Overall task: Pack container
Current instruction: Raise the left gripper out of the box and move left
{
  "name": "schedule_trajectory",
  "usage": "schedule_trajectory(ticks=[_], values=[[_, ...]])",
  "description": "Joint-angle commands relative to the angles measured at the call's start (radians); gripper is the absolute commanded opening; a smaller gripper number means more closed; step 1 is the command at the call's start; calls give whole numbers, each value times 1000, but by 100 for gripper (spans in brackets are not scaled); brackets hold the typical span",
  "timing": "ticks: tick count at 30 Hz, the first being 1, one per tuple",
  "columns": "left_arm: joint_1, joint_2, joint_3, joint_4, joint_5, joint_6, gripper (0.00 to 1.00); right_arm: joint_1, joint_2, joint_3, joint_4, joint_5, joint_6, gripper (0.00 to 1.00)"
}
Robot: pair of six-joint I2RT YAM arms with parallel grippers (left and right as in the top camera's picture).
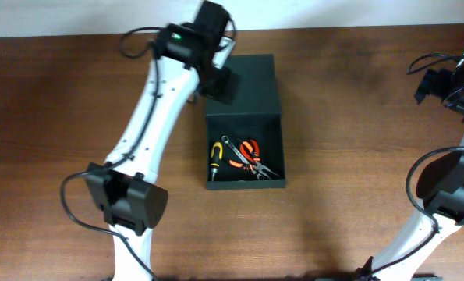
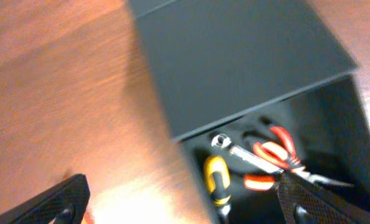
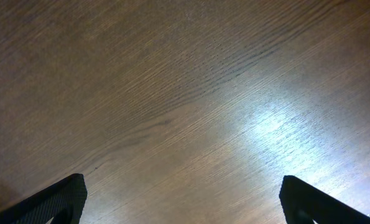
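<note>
The container point(image 1: 278, 148) is a dark matte box at the table's middle, its flap lid point(image 1: 251, 86) lying open toward the back. Inside lie a yellow-handled screwdriver point(image 1: 215, 154), a silver wrench point(image 1: 233, 145) and orange-handled pliers point(image 1: 251, 158). My left gripper point(image 1: 220, 82) is open and empty over the lid's left edge. In the left wrist view the lid point(image 2: 234, 56) fills the upper part, with the screwdriver point(image 2: 216, 180), the pliers point(image 2: 275, 165) and the gripper point(image 2: 185, 202) below. My right gripper point(image 1: 442, 86) is open and empty at the far right edge, over bare wood in the right wrist view point(image 3: 185, 199).
The wooden table point(image 1: 60, 117) spreads bare in front of the container. The left arm's base point(image 1: 130, 199) stands at the front left, and the right arm's base point(image 1: 450, 195) at the front right.
</note>
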Motion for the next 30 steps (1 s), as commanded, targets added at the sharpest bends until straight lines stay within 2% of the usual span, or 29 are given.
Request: schedule_trajectory(ticks=[1,6,10,16,20,23,25,28,30], values=[[88,6,61,-65,-43,-78,99,-4,-8,0,2,5,8,99],[204,-1,64,-185,-29,-80,99,-4,-8,0,2,5,8,99],[327,-1,63,-262,61,-79,99,-4,-8,0,2,5,8,99],[423,-29,56,-262,180,-72,99,-4,-8,0,2,5,8,99],[448,-108,27,-262,176,-46,99,-4,-8,0,2,5,8,99],[458,-227,-91,-262,106,-38,99,-4,-8,0,2,5,8,99],[470,-319,-235,-256,38,-40,99,-4,-8,0,2,5,8,99],[520,-448,-499,-166,65,-84,99,-4,-8,0,2,5,8,99],[586,-553,-753,-45,115,-103,99,-4,-8,0,2,5,8,99]])
